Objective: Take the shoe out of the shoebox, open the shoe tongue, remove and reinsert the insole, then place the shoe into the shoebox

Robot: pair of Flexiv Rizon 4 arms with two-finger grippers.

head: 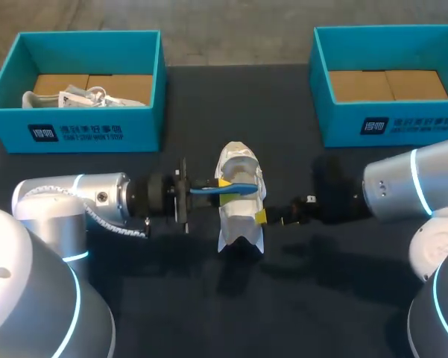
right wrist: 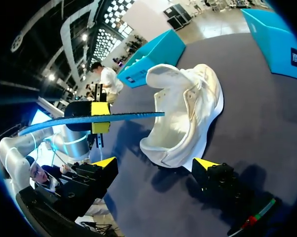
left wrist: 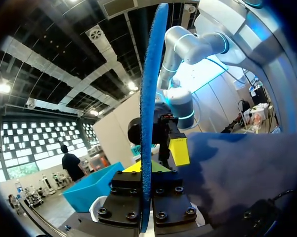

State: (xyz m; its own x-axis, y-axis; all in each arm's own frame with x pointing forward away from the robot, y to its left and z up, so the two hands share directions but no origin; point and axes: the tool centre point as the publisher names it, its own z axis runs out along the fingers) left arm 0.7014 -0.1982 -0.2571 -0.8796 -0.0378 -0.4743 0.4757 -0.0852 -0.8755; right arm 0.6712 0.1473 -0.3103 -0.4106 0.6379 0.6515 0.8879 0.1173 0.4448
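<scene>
One white shoe [head: 240, 201] stands on its sole at the middle of the dark desk [head: 298, 306], its length running 12 to 6 o'clock and its opening facing up. In the right wrist view the shoe [right wrist: 188, 116] lies just ahead of the right gripper [right wrist: 155, 164].

A blue insole [head: 235, 189] crosses the shoe's opening from 9 o'clock, held out of the shoe. Whether its far end touches the upper cannot be told. The left gripper [head: 215, 185] comes in from the shoe's 9 o'clock and is clamped about the insole's middle. In its own view the insole [left wrist: 150, 108] stands edge-on, pinched between the fingers of the left gripper [left wrist: 147, 170]. From the right wrist the insole [right wrist: 104, 118] shows as a long thin blade, with the left gripper [right wrist: 100, 117] closed about its middle.

The right gripper [head: 267, 217] sits at the shoe's 4 o'clock with its fingers spread wide and holding nothing. One yellow tip is just beside the shoe's sole.

At the shoe's 11 o'clock is the left box [head: 74, 133], a teal carton with a second shoe [head: 67, 97] lying in it. At 1 o'clock is the right box [head: 391, 125], also teal, its cardboard floor showing.
</scene>
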